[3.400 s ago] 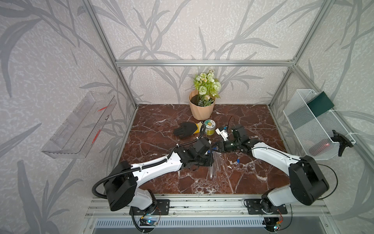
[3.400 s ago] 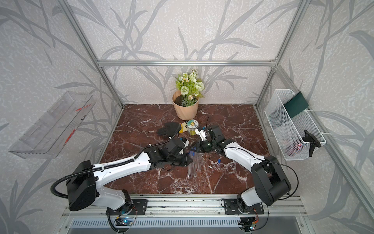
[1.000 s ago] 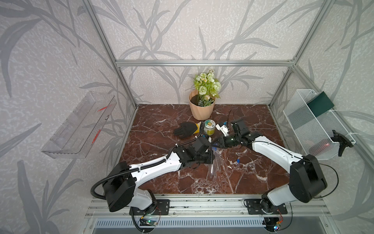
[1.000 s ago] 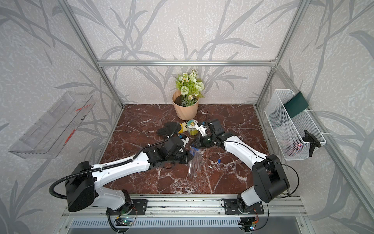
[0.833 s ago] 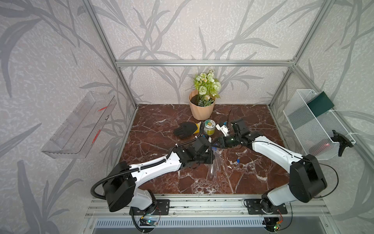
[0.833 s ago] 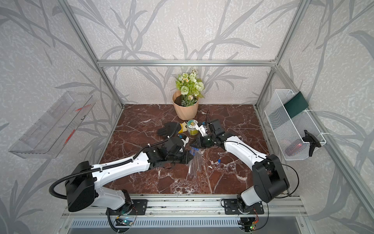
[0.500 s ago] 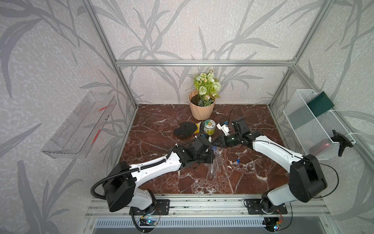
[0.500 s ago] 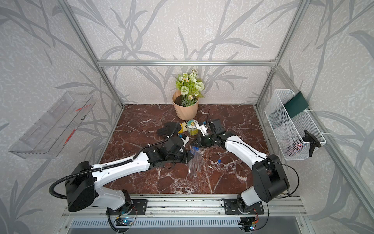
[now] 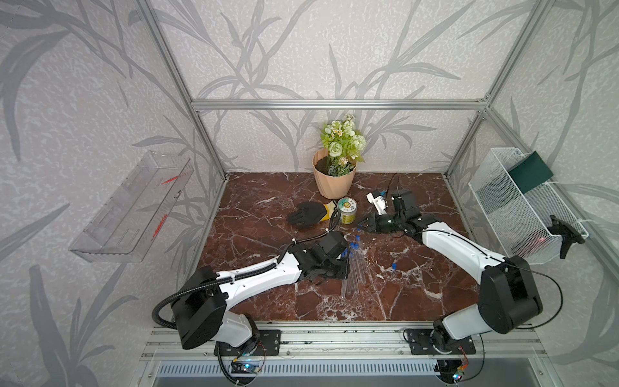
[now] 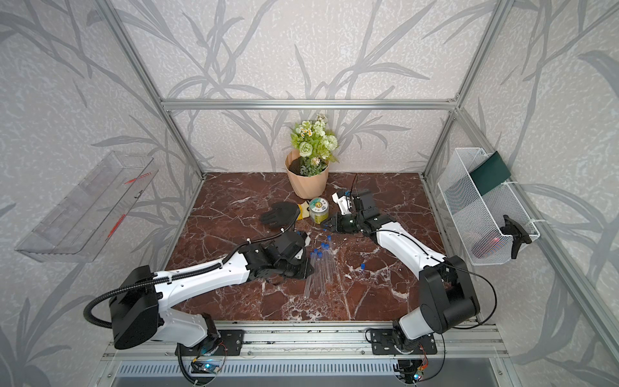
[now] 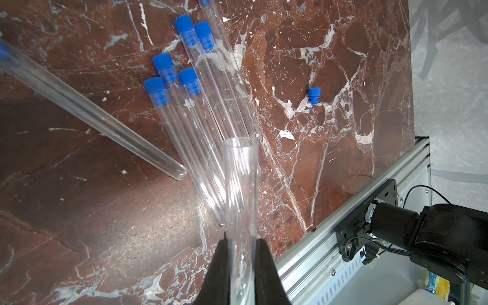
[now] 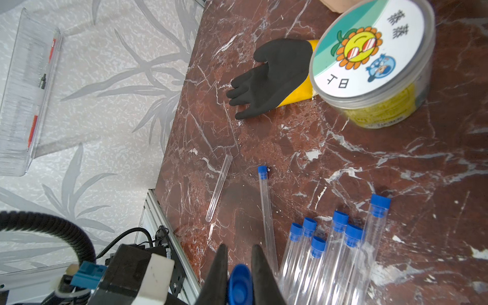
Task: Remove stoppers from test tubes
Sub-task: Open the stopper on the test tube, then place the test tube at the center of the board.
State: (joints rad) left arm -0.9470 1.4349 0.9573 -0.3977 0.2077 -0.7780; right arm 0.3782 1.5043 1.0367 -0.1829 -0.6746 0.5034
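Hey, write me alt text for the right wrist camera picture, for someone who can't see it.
The right gripper pinches a blue stopper between its shut jaws above a red marble table. Beside it lie six clear tubes, stoppered blue, with one more stoppered tube and one open tube apart. Farther off are a black glove and a round tub.

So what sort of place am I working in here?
Probably a staged robot test cell, not a real lab: aluminium frame, leaf-wallpapered panels, and a marble-look tabletop with a potted flower as a prop.
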